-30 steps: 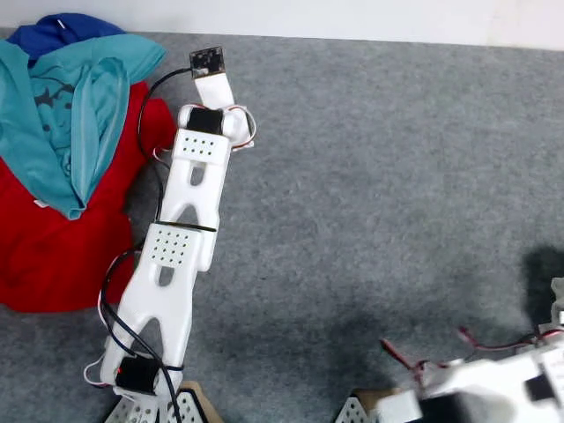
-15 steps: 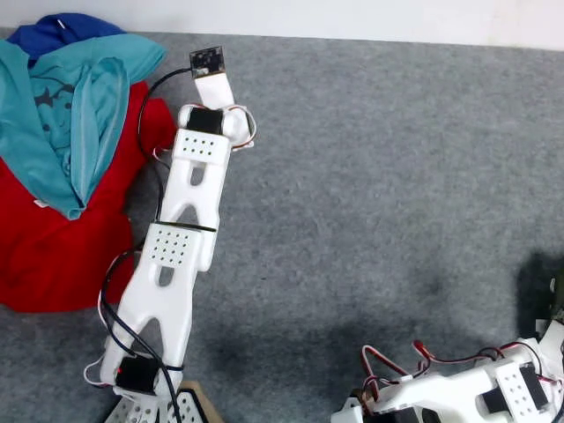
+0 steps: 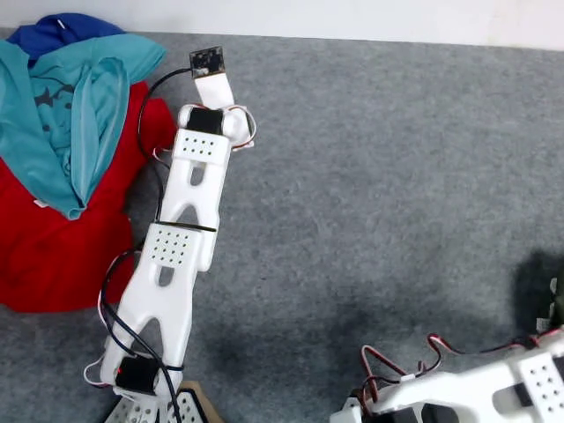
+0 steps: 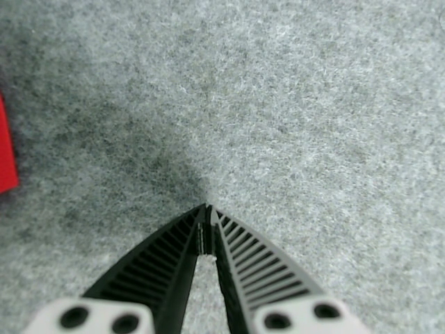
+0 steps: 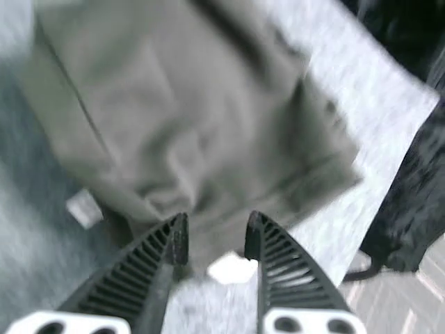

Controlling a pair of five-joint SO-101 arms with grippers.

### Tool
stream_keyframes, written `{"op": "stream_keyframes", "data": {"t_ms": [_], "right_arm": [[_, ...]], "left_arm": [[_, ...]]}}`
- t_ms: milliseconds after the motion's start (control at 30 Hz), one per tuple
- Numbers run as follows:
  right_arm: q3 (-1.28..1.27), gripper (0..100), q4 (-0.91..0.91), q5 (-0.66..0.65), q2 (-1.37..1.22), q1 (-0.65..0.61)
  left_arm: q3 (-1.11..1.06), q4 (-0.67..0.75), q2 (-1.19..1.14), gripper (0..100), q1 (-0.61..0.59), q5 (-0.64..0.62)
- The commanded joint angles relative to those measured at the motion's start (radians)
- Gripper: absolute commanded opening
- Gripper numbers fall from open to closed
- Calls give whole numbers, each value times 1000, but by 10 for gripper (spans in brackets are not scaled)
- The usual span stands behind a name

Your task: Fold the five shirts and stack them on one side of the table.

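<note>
— What is the cloth like, and where does it lie?

— Three soft, crumpled shirts are heaped at the table's far left corner. A red shirt (image 3: 53, 247) lies spread at the bottom, a teal shirt (image 3: 62, 115) with a dark print is folded loosely over it, and a blue shirt (image 3: 62, 31) is bunched at the very back. An olive shirt (image 5: 188, 104) lies rumpled under the right gripper (image 5: 216, 221), with a small white tag (image 5: 83, 207) at its edge. Beside it is a dark garment (image 5: 410, 202).

— And the grippers?

— The left gripper (image 4: 206, 212) has its black ribbed fingers pressed tip to tip into a point, with nothing between them. It is over bare covering, with the red shirt's edge off to one side. The right gripper's ribbed fingers stand parted above the olive shirt, gripping nothing.

— The arms?

— Both are white moulded plastic with perforated panels and loose red and black wiring. The left arm (image 3: 181, 256) stretches away from its base beside the heap. The right arm (image 3: 476, 392) lies low along the near right edge.

— The surface and the room?

— The table (image 3: 370, 194) is covered in grey, felt-like fabric with a fuzzy nap. A pale wall (image 3: 352, 18) runs behind it.
</note>
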State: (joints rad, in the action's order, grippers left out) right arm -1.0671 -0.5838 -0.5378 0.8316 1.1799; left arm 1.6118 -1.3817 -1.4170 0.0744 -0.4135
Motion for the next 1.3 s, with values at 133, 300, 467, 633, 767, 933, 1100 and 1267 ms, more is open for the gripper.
{"op": "stream_keyframes", "data": {"t_ms": [133, 300, 467, 633, 767, 933, 1100, 1267], "right_arm": [[203, 142, -61, 92, -120, -166], [358, 142, -62, 100, -305, -196], [469, 142, -97, 100, -469, -237], [539, 142, -147, 106, -544, -291], [549, 142, -117, 137, -573, -295], [562, 142, -76, 137, -627, -294], [638, 142, -65, 137, -722, -294], [707, 136, -65, 137, -820, -294]], "left_arm": [[27, 9, 13, 7, -1, 9], [27, 11, 13, 7, -1, 9], [27, 12, 13, 7, -1, 9], [27, 14, 13, 7, -1, 9], [27, 14, 13, 7, -1, 9], [27, 14, 13, 7, 1, 9], [27, 14, 13, 7, 2, 9], [27, 14, 13, 7, 2, 9]]}}
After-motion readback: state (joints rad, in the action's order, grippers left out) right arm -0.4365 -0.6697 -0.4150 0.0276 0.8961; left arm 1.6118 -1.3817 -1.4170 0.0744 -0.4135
